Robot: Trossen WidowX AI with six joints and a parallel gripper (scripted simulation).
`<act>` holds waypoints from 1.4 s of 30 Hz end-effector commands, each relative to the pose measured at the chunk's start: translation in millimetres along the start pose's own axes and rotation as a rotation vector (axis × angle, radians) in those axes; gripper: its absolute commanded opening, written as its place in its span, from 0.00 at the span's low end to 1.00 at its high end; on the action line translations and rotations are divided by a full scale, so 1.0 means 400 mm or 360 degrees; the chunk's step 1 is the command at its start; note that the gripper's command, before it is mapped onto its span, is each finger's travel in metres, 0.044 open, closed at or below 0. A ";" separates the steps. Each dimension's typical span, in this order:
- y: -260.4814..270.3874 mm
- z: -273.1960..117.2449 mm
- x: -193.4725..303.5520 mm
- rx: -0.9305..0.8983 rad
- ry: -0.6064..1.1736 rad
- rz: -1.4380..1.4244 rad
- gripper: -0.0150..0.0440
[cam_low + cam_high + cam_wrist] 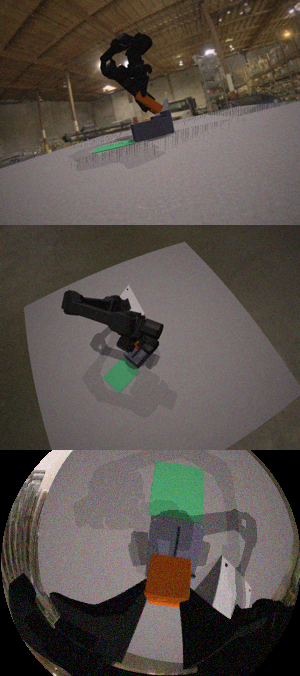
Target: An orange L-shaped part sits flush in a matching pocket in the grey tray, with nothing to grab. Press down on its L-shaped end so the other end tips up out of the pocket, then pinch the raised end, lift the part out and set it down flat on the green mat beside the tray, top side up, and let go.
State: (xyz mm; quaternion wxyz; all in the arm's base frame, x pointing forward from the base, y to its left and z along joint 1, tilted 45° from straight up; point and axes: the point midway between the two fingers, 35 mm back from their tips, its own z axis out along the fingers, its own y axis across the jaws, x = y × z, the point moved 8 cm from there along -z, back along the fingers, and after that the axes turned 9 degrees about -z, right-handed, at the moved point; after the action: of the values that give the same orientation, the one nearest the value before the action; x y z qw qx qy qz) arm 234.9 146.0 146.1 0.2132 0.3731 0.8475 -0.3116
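The orange part (136, 345) (150, 103) (169, 579) is held tilted above the grey tray (140, 359) (152, 129) (161, 545), its left end higher in the exterior view. Its lower right end shows close over the tray's raised right side; whether they touch is unclear. My gripper (147, 102) (165, 586) is shut on the orange part. The arm hides most of the part in the top view. The green mat (120, 376) (112, 147) (179, 489) lies flat beside the tray, with nothing on it.
A pale wedge-like block (135, 304) (165, 106) (224, 595) with small dark holes stands behind the tray, partly hidden by the arm in the top view. The arm's shadow falls across the tabletop (211, 336) around the mat and tray.
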 end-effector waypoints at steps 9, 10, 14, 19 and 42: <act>-0.026 0.003 -0.104 -0.0005 0.0005 0.0009 0.25; -0.030 0.004 -0.115 -0.0005 0.0005 0.0009 0.25; -0.042 0.004 -0.164 -0.0004 0.0003 0.0010 0.25; -0.057 0.004 -0.223 -0.0004 0.0002 0.0010 0.25; -0.104 0.009 -0.403 -0.0004 -0.0005 0.0014 0.25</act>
State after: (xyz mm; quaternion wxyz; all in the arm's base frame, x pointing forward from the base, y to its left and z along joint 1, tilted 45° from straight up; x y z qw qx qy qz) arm 304.1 43.1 253.1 0.2130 0.3775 0.8462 -0.3100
